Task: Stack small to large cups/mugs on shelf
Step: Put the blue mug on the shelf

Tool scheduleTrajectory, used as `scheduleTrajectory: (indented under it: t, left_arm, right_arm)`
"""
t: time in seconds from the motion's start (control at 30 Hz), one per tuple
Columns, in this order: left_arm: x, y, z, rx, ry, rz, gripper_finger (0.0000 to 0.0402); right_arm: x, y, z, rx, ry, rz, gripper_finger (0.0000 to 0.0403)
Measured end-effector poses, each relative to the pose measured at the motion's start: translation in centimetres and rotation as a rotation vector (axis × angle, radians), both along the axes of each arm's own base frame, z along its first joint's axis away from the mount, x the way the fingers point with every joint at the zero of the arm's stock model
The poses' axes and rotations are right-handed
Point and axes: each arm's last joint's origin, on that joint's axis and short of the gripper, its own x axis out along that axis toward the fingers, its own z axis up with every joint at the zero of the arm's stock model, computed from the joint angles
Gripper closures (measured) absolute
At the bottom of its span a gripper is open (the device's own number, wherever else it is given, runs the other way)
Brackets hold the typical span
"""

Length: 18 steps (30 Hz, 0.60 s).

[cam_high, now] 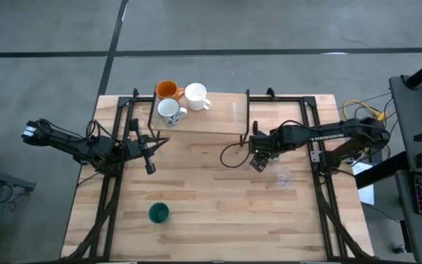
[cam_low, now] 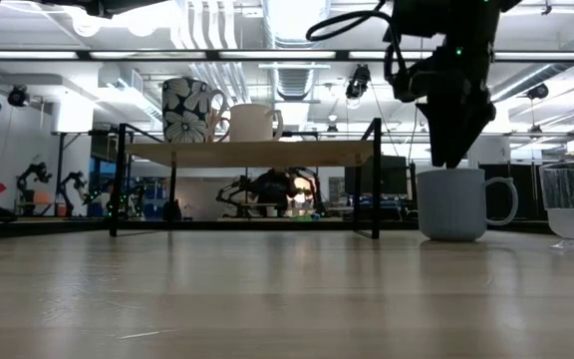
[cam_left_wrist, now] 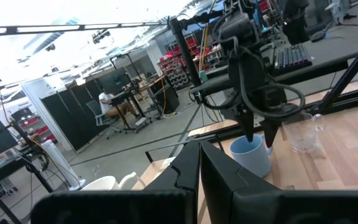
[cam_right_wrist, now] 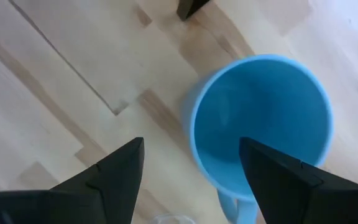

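Blue round mug (cam_right_wrist: 260,121) on the big wood table, right of the shelf (cam_high: 200,116) | right gripper (cam_right_wrist: 191,165) just above, fingers wide over its rim | left gripper (cam_high: 150,168) shut, far off.

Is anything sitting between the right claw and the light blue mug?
Nothing visible. The right claw hangs open directly above the light blue mug, one finger over the mug's opening, the other outside its wall. The clear glass stands apart to the side.
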Motion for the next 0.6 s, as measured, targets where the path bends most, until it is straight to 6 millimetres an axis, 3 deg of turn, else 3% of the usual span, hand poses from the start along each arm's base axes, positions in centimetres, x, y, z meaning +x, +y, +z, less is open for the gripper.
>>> scheduleTrajectory:
  t: [0.27, 0.6]
  left_arm:
    - [0.0, 0.0, 0.0, 0.0, 0.0, 0.0, 0.0402]
    - [0.0, 0.0, 0.0, 0.0, 0.0, 0.0, 0.0402]
  right_arm:
    - [-0.1, -0.3, -1.4, -0.005, -0.016, 0.008, 0.0148]
    - [-0.2, -0.3, -2.7, -0.006, -0.04, 0.011, 0.0186]
